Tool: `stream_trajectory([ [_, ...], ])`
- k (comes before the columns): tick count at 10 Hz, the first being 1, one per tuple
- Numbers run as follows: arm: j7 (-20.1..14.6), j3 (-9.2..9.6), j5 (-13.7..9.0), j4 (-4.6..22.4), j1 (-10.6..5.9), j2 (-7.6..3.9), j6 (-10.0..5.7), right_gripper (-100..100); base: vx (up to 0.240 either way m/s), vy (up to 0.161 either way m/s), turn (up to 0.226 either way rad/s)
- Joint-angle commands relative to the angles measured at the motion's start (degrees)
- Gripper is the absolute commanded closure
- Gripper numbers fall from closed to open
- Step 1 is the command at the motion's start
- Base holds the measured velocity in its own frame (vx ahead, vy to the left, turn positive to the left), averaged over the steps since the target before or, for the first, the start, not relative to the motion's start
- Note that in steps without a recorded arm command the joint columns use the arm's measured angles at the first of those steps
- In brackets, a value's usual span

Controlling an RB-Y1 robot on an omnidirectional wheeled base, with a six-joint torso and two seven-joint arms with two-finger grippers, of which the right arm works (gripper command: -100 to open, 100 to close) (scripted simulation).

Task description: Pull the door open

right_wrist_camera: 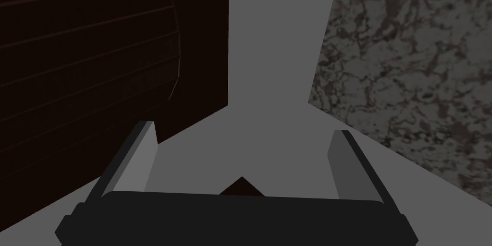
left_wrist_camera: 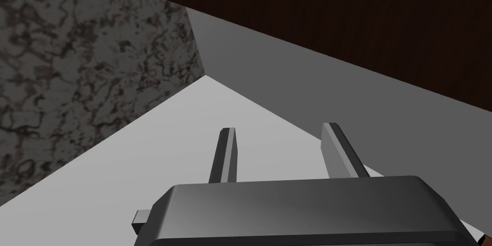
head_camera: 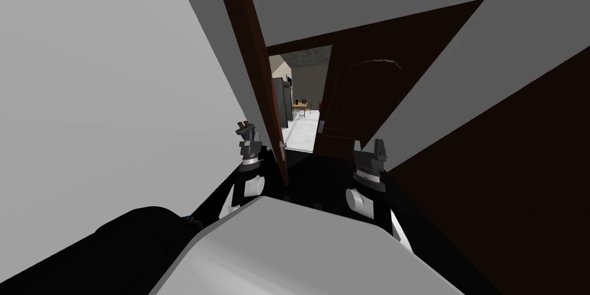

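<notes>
grey walls (head_camera: 115, 78) flank a dark brown door (head_camera: 357, 107), ajar onto a lit room. left jaws part narrowly, right jaws widely; both empty, though pulling looks unfinished.

Home interior: wooden door (head_camera: 357, 107), table (head_camera: 299, 105) (room beyond).
</notes>
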Motion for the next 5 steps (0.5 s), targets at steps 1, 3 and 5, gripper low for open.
stream_trajectory([
  [1,0.83,-1.25,-0.32,2.86,-2.00,-0.54,0.02,-100,0.086,-0.042,0.069],
  [3,1.46,-1.98,-0.47,5.50,-3.35,-0.80,0.12,-100,0.052,-0.043,0.030],
  [5,2.81,-3.54,-0.80,8.96,-6.22,-1.29,0.32,-100,0.065,-0.050,0.087],
])
